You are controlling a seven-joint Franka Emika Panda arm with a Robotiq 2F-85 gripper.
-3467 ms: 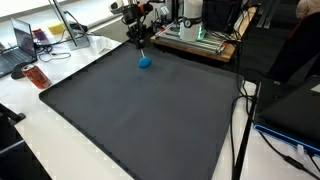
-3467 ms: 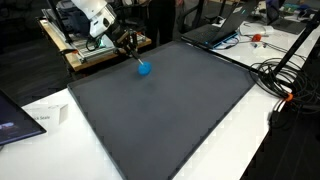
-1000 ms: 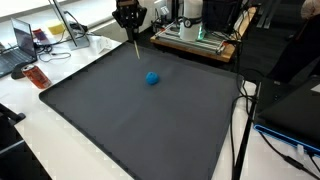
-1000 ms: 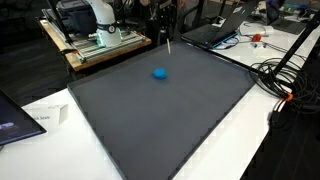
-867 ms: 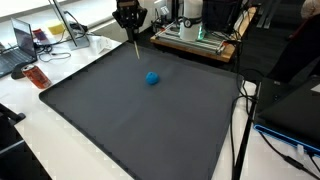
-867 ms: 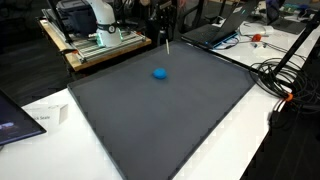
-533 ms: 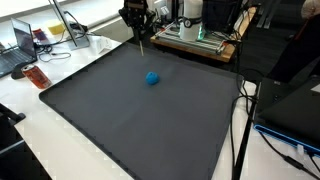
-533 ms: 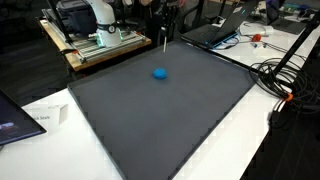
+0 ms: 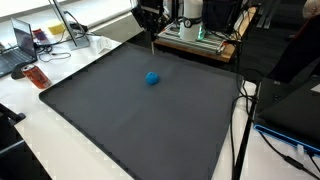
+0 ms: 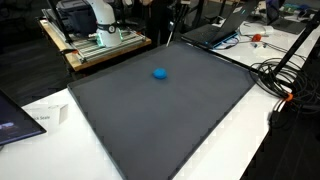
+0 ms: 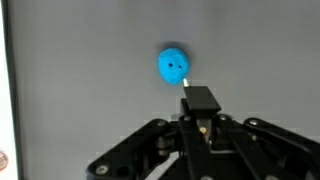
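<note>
**Mat**, dark grey: lying flat on a white table and covering most of it. A wide stretch of mat is lying open between the near edge and the ball.

**Cables**: trailing just beside one side edge.

**Ball**, blue, round, no long axis: sitting on the far part of the mat, well inside its edges. In the wrist view it is showing two dark dots toward the camera.

**Rod**, thin: hanging nearly upright, long axis vertical. Its tip is pointing down near the mat's far edge, beyond the ball and apart from it.

**Gripper**: clamping the rod's upper end, fingers drawn together on it.
</note>
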